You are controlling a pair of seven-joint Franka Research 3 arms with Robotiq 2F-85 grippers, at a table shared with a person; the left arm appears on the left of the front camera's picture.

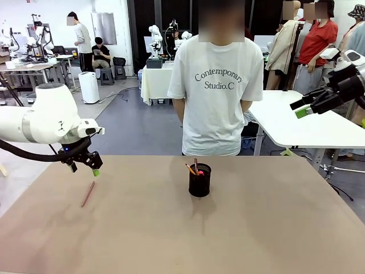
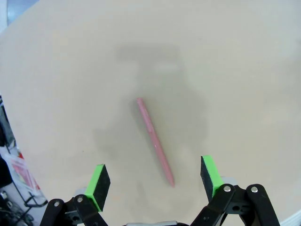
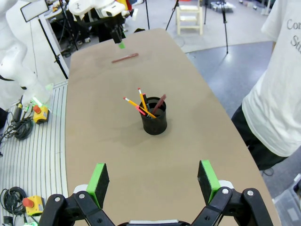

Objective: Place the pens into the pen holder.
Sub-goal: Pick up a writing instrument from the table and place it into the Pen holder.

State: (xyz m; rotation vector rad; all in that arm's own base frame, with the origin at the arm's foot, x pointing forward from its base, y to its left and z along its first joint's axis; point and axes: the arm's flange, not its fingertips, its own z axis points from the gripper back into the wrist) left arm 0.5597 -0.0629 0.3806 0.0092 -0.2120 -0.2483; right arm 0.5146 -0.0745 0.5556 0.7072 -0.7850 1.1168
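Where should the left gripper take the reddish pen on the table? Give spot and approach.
Grip the reddish pen at mid-length, coming straight down. It lies flat and alone on the table, so only its thin sides are free. The open left gripper hangs above; the pen runs slantwise between its pads, so probably roll the wrist to close across it.

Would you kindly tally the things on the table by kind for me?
Cup: 1
Pens standing in it: at least 3, overlapping
Pen lying loose on the table: 1
Total: at least 5
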